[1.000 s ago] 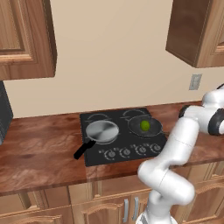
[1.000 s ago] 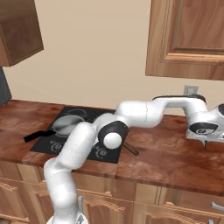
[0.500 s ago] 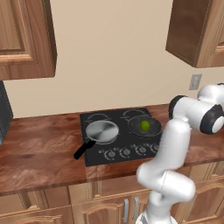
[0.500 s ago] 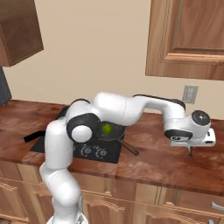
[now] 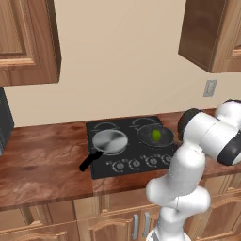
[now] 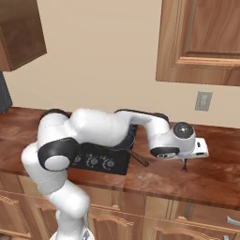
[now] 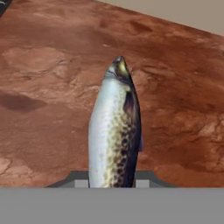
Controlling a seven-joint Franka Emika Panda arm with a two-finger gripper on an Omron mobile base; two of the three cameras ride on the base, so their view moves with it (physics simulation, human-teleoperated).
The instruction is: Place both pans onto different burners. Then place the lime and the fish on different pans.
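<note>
Fish (image 7: pixel 114 131) sits clamped in my closed fingers (image 6: pixel 185 165) above the bare desk (image 6: pixel 211 173), well right of the lime (image 5: pixel 156 135) in its dark pan (image 5: pixel 154 136).

A shiny silver steel pan (image 5: pixel 110 141) with a black handle is set on the front left ring of the flat black glass cooktop (image 5: pixel 129 164). A small yellow-green lime (image 5: pixel 156 135) lies in the dark grey pan (image 5: pixel 155 136) beside it. A silvery speckled fish (image 7: pixel 115 133) is held above the reddish-brown surface (image 7: pixel 48 78).
</note>
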